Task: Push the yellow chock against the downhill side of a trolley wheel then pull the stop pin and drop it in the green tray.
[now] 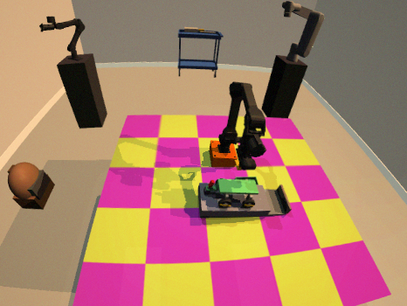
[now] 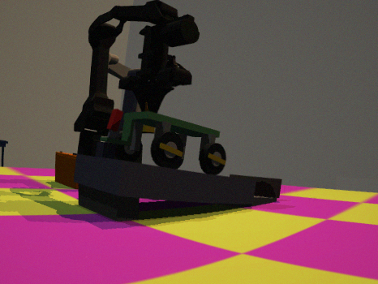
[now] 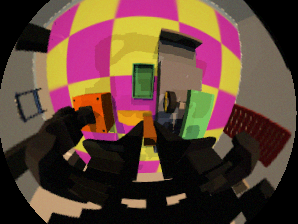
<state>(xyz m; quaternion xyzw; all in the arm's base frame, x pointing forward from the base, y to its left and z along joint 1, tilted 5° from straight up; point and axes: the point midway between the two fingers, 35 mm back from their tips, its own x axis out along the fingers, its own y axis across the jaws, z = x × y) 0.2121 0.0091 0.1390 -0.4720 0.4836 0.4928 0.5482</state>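
My gripper (image 1: 247, 165) (image 2: 147, 110) (image 3: 148, 123) is shut on the orange handle of the yellow chock (image 2: 148, 129) (image 3: 131, 118) and holds it in the air, beyond the trolley in the exterior view. The trolley (image 1: 237, 186) (image 2: 174, 122) (image 3: 198, 115) has a green deck and stands on the grey ramp (image 1: 223, 213) (image 2: 105, 174) (image 3: 180, 75). The red-headed stop pin (image 1: 211, 184) (image 2: 116, 118) stands at its uphill end; I cannot make it out in the wrist view. The green tray (image 3: 133, 82) lies beside the ramp, mostly hidden behind the trolley in the top view.
An orange box (image 1: 223, 160) (image 2: 66, 168) (image 3: 104, 106) is the arm's base. A raised end wall (image 1: 285, 199) (image 2: 268, 189) (image 3: 179, 39) closes the ramp's low end. A dark red slatted object (image 3: 257, 134) is at the right of the wrist view.
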